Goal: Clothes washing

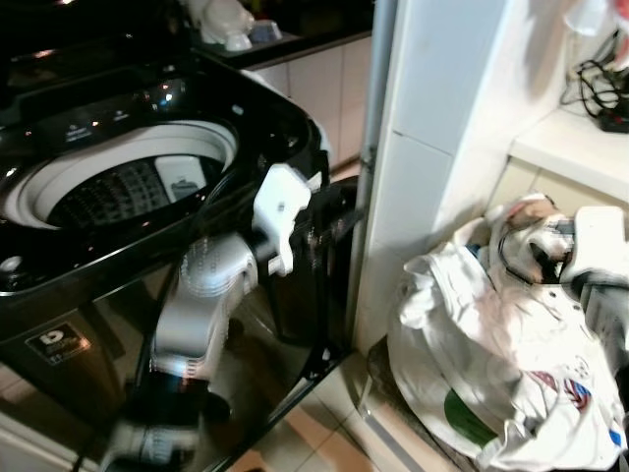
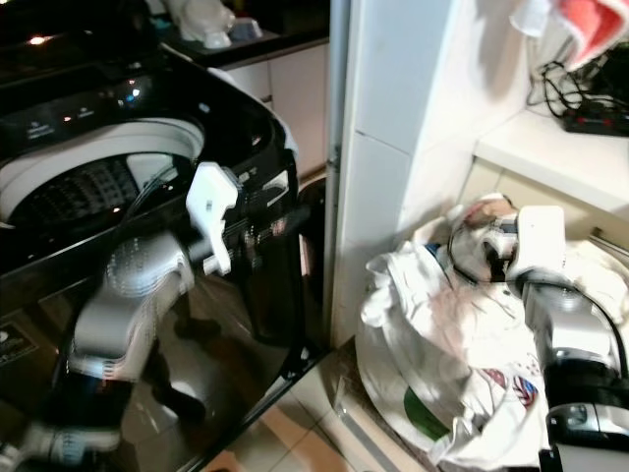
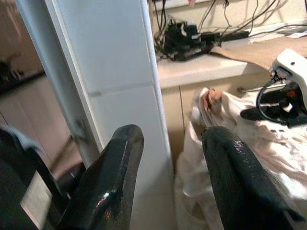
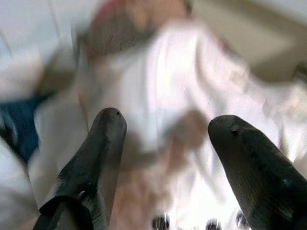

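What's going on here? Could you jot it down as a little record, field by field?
Place: tiled laundry corner beside a white pillar
Machine: black top-loading washing machine, lid open, drum visible
Laundry: heap of white clothes on the floor, right of the pillar
Right gripper: fingers open, just above the white clothes
Left gripper: fingers open, held in front of the washing machine, holding nothing
Stage: no garment grasped yet

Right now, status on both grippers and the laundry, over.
Right gripper open above the clothes pile, nothing gripped. Left gripper open, empty, beside the washer. White pillar stands between washer and pile.
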`<state>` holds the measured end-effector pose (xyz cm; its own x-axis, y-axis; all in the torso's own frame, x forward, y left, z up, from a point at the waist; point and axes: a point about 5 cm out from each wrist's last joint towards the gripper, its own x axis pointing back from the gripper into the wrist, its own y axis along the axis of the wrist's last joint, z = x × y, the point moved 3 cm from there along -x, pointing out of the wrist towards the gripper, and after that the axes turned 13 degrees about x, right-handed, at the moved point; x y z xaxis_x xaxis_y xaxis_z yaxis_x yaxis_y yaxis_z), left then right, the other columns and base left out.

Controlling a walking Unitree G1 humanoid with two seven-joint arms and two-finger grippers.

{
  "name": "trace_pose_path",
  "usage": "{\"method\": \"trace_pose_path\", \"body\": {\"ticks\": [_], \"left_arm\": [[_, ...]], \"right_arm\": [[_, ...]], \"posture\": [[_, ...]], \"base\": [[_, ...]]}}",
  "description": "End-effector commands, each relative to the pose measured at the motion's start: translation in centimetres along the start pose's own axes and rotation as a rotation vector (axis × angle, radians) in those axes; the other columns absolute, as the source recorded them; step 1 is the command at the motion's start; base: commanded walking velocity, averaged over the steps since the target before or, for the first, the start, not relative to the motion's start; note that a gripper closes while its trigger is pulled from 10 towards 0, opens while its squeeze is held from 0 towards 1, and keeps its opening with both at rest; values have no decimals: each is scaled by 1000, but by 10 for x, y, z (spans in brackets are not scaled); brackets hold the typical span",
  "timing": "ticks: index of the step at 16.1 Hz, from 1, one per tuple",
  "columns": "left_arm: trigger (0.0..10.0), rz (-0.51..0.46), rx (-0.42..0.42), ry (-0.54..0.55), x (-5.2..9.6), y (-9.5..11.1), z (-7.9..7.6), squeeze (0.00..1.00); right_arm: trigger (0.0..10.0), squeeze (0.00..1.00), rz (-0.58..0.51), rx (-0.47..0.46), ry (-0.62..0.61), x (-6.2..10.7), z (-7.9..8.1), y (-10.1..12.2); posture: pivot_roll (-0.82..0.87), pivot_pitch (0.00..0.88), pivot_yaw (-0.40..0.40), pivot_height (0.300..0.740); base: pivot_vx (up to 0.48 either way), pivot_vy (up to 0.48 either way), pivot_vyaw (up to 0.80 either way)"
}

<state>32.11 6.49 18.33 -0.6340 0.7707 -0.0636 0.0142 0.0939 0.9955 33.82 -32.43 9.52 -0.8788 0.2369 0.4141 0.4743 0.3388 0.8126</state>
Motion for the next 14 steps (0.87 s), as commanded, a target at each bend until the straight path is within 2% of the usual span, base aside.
{"method": "trace_pose_path", "body": {"ticks": [1,6,7,8,9,14], "left_arm": [[10000,1,-12,-3,3,2,-4,0],[10000,61,10,-137,11,-6,-29,0],[10000,96,17,-188,15,-10,-36,0],[10000,103,9,-188,16,-10,-36,0],[10000,102,9,-178,16,-10,-35,0],[10000,114,25,-173,17,-8,-35,0]], "right_arm": [[10000,0,-11,28,24,-3,2,0],[10000,0,73,23,117,-8,17,-27],[6549,0,121,43,125,-9,19,-37],[1373,0,130,40,116,-9,18,-38],[0,0,128,38,111,-10,18,-38],[0,0,113,51,92,-12,14,-36]], "posture": [[-57,0,26,740],[-42,0,18,740],[-32,0,13,740],[-28,0,11,740],[-26,0,10,740],[-32,0,18,740]], "base": [[0,0,0],[0,0,0],[0,0,0],[0,0,0],[0,0,0],[0,0,0]]}}
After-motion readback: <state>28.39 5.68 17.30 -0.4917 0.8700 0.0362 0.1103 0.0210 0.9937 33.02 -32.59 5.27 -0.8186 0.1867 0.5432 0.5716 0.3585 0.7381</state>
